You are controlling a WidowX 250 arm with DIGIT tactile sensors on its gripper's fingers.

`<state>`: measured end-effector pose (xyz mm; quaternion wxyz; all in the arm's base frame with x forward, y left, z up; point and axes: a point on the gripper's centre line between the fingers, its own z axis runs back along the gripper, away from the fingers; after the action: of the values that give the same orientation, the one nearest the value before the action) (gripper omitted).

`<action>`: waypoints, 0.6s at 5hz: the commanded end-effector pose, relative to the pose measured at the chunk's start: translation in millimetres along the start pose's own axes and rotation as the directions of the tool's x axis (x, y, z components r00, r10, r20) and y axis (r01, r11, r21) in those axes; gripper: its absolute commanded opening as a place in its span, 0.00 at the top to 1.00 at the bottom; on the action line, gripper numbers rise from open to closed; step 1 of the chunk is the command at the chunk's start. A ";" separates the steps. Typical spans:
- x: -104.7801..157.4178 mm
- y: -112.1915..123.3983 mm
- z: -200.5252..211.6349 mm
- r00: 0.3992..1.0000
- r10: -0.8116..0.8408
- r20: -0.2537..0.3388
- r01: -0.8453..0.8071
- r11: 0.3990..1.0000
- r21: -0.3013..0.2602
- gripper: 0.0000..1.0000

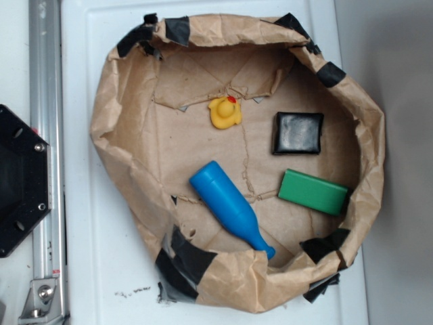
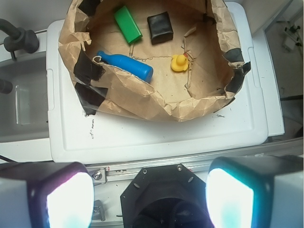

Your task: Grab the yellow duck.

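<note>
Inside a crumpled brown paper basin [image 1: 122,135], patched with black tape and set on a white tabletop [image 1: 95,257], four objects were seen in the exterior view. The yellow duck [image 1: 225,112] was found toward 12 o'clock on the paper floor, its red-orange beak turned up toward the far rim, and it was touched by nothing. A black square block [image 1: 298,133] was placed at about 2 o'clock, well apart from the duck, with a green rectangular block [image 1: 313,191] just below it at 4 o'clock. A blue bottle-shaped toy [image 1: 229,206] was laid on its side from the centre toward 5 o'clock, narrow end near the rim. In the wrist view the gripper [image 2: 145,199] was shown well outside the basin, above the black mount at the table's edge; its two glowing fingers [image 2: 69,202] were spread wide apart, and nothing was held between them.
</note>
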<state>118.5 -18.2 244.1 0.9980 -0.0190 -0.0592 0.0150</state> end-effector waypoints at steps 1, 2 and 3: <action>0.0 0.0 0.0 1.000 0.000 0.000 0.000 1.000 0.000 0.00; 49.0 32.8 -18.6 0.987 -0.152 0.055 0.150 0.988 0.040 0.00; 100.0 48.4 -57.2 0.947 -0.318 0.034 0.315 0.946 0.070 0.00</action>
<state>218.3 27.4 184.7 0.9869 0.0115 -0.0613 -0.1486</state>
